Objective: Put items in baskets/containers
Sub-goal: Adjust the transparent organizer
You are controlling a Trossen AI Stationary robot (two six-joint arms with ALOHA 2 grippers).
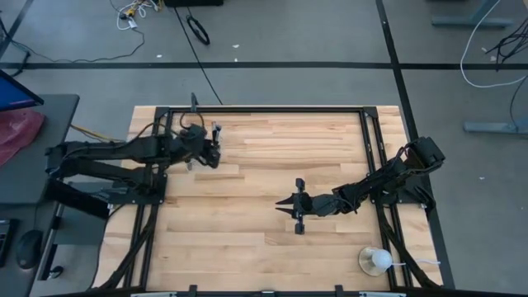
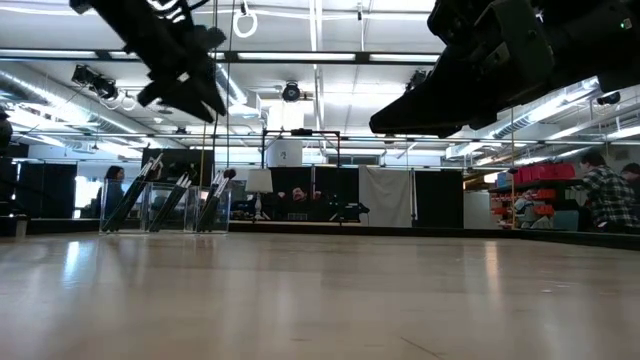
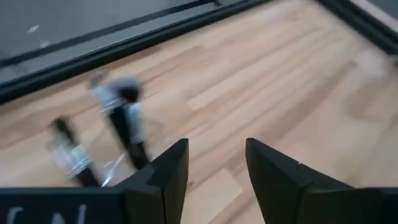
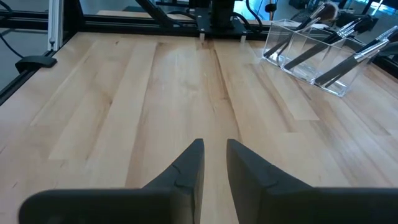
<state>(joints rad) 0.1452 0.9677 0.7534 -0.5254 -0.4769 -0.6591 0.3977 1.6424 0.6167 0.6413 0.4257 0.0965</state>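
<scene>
- The left gripper [image 1: 213, 153] hung over the far left part of the counter [image 1: 264, 239], its fingers [image 3: 165, 177] set apart with nothing between them.
- Directly under and just beyond it stood the clear plastic brush holder [image 4: 308, 59], low and rectangular, near the counter's far left edge.
- The makeup brushes [image 2: 170, 200] were already standing in it, leaning at a slant, bristle heads up; I saw none left lying on the wood.
- I judged the brushes light, stiff and thin, with smooth handles likely to slip or roll; mid-handle, across its width, looked the best place to pinch.
- The holder looked light too, and easy to nudge or tip.
- The right gripper [image 1: 297, 206] waited over the middle of the counter, well apart from the holder, fingers slightly parted and empty.
- A white round object on a dish [image 1: 375, 261] sat at the near right corner, untouched.
</scene>
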